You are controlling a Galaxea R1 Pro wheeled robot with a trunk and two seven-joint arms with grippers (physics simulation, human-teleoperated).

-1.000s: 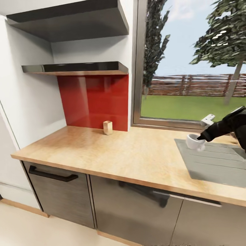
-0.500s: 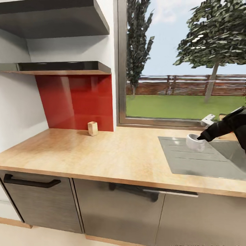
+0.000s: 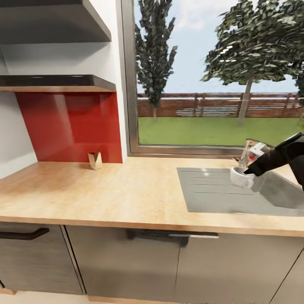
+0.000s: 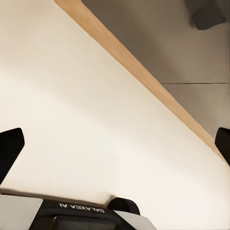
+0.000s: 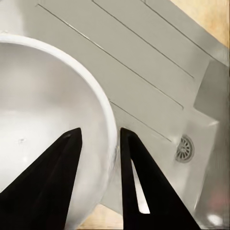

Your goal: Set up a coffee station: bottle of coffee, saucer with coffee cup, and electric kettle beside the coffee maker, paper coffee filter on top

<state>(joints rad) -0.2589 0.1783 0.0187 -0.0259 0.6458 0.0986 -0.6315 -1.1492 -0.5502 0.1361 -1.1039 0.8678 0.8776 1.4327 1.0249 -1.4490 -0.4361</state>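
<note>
White coffee cup (image 3: 241, 177) rim in right end effector (image 3: 249, 172), over sink (image 3: 211, 194).

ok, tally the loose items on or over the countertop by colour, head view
White: 1, the coffee cup, held over the sink by the right gripper, one finger inside the rim and one outside.
Tan: 1, a small wooden holder by the red backsplash.
Total: 2.
</note>
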